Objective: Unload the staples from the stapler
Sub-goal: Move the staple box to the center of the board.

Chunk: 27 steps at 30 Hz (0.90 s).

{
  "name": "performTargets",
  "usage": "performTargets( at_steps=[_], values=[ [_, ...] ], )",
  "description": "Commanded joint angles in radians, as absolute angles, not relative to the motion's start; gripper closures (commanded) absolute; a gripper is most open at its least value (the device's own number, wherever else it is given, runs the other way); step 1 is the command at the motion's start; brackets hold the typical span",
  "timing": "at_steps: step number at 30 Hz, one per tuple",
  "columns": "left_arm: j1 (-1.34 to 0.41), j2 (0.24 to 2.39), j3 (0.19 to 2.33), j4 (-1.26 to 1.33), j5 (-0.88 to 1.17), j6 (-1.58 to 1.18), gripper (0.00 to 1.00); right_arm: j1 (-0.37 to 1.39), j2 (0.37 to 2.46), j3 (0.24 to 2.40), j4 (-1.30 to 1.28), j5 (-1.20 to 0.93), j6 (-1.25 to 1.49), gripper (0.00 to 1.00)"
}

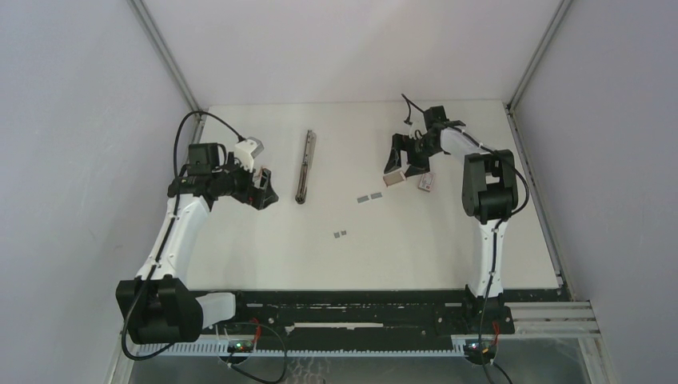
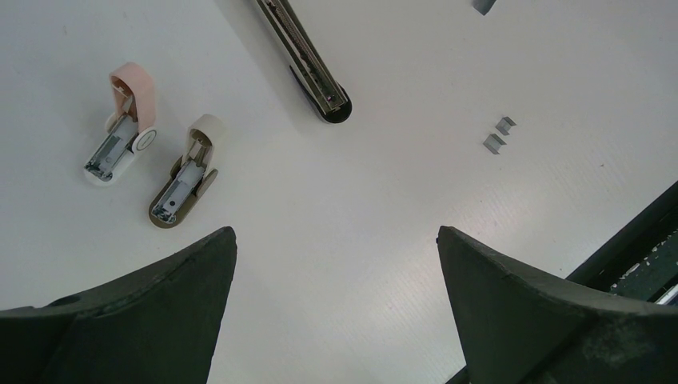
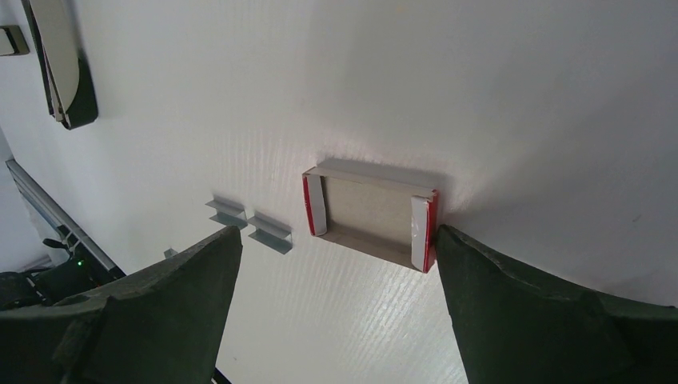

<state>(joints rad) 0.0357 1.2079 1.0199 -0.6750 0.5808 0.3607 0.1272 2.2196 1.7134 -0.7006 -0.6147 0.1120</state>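
The stapler point(image 1: 305, 166) lies unfolded as one long thin bar on the white table, left of centre. One end of it shows in the left wrist view point(image 2: 310, 66) and one end in the right wrist view point(image 3: 62, 64). Two short staple strips point(image 1: 368, 197) lie mid-table, also in the right wrist view point(image 3: 249, 222). Two smaller staple bits point(image 1: 340, 234) lie nearer the front, also in the left wrist view point(image 2: 499, 134). My left gripper point(image 1: 264, 189) is open and empty left of the stapler point(image 2: 336, 240). My right gripper point(image 1: 404, 162) is open over an open box point(image 3: 369, 214).
The open red-and-white box tray point(image 1: 394, 179) and a second small box point(image 1: 426, 183) lie at the right. A pink claw-like tool point(image 2: 124, 120) and a beige one point(image 2: 185, 172) lie near my left gripper. The dark rail point(image 2: 640, 248) runs along the table's near edge.
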Motion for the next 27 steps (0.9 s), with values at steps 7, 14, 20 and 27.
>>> performTargets(
  at_steps=[7,14,20,27],
  values=[
    [0.036,1.175,0.999,-0.664,0.606,0.383,0.0,0.164,2.131,1.693,-0.707,-0.619,0.089,0.09],
    [0.036,1.172,0.997,-0.655,0.589,0.381,0.0,0.171,2.033,1.75,-0.752,-0.542,-0.021,0.07],
    [0.039,1.149,0.994,-0.635,0.502,0.37,0.0,0.209,1.937,1.785,-0.768,-0.396,-0.208,0.0],
    [0.056,1.074,0.991,-0.577,0.351,0.333,0.0,0.322,1.777,1.683,-0.589,0.107,-0.386,0.0]
  ],
)
